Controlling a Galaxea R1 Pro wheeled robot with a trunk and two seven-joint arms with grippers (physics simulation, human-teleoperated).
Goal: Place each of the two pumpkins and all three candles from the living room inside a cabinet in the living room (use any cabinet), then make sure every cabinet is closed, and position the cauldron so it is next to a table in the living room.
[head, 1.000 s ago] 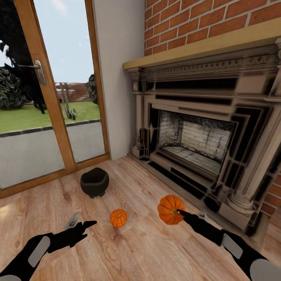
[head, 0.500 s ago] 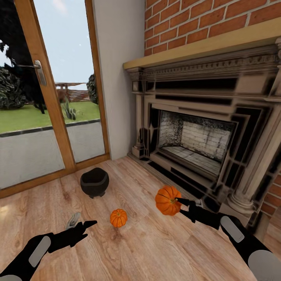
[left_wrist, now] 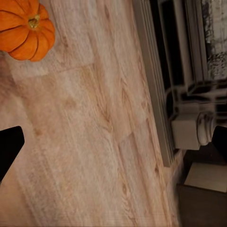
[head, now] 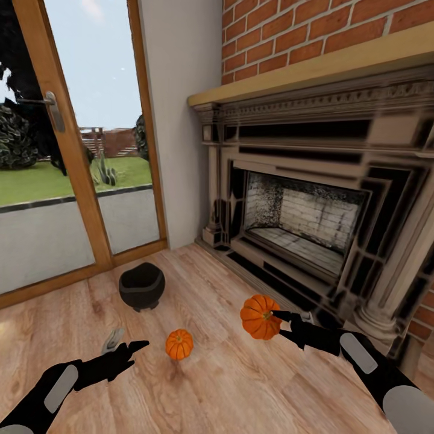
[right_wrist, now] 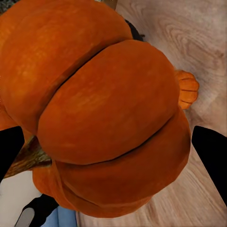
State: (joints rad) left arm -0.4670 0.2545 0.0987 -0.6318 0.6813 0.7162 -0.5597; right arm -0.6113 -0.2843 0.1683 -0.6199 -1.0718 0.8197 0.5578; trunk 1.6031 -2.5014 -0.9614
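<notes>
R pincer (head: 278, 316) grips big pumpkin (head: 260, 316) above the floor by the fireplace (head: 301, 223), hold looks shallow, may slip & roll. L pincer (head: 123, 347) open, empty; small pumpkin (head: 179, 344) & cauldron (head: 141, 286) on floor.

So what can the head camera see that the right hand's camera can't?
Head view alone: the whole black cauldron and the glass door. Right wrist view alone: a close look at the held pumpkin's ribs, with a fingertip at each side. Both share that pumpkin, the second pumpkin and the wood floor.
</notes>
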